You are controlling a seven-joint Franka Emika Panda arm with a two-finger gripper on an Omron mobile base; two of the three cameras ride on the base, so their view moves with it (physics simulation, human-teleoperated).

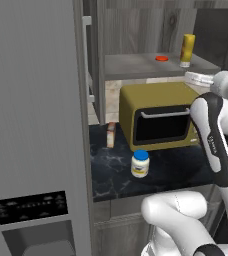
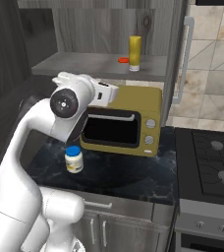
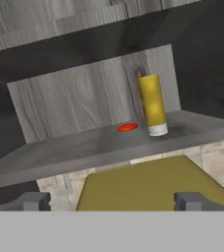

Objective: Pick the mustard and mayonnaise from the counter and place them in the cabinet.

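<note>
The mustard bottle stands upright on the grey cabinet shelf, just beside a small red-orange disc. The mayonnaise jar sits on the black marbled desk in front of the olive toaster oven. The tool hangs above the oven with its fingers wide apart, holding nothing.
</note>
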